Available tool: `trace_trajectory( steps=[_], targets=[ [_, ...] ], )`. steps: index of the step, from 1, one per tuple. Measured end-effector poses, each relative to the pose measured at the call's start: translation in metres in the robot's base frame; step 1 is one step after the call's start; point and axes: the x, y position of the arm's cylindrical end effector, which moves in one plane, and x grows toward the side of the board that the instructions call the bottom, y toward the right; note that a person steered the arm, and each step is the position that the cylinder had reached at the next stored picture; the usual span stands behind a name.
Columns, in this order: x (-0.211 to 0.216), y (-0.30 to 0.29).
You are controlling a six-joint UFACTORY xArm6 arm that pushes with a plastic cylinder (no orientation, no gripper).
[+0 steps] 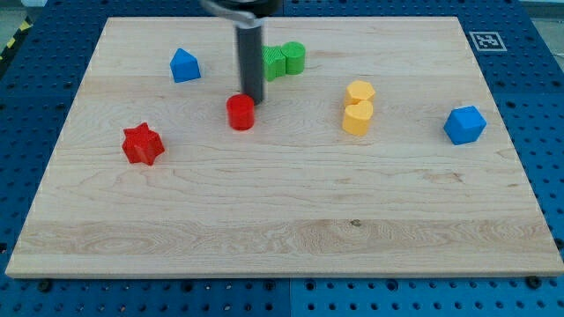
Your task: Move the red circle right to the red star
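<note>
The red circle (pixel 240 112) stands on the wooden board (pixel 282 211) left of centre, in the upper half. The red star (pixel 143 144) lies to its lower left, well apart from it. My rod comes down from the view's top and my tip (pixel 255 98) sits just to the upper right of the red circle, close to it or touching its edge.
A blue pentagon-like block (pixel 184 65) lies at the upper left. Two green blocks (pixel 285 59) sit together behind the rod. Two yellow blocks (pixel 358 107) sit touching at centre right. A blue hexagon-like block (pixel 464 124) lies at the right.
</note>
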Motion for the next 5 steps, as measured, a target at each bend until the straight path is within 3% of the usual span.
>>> trace_trajectory(
  steps=[1, 2, 3, 4, 5],
  targets=[
    [0.011, -0.05],
    [-0.008, -0.043],
    [-0.033, 0.024],
    [-0.024, 0.07],
    [0.008, 0.045]
  ],
)
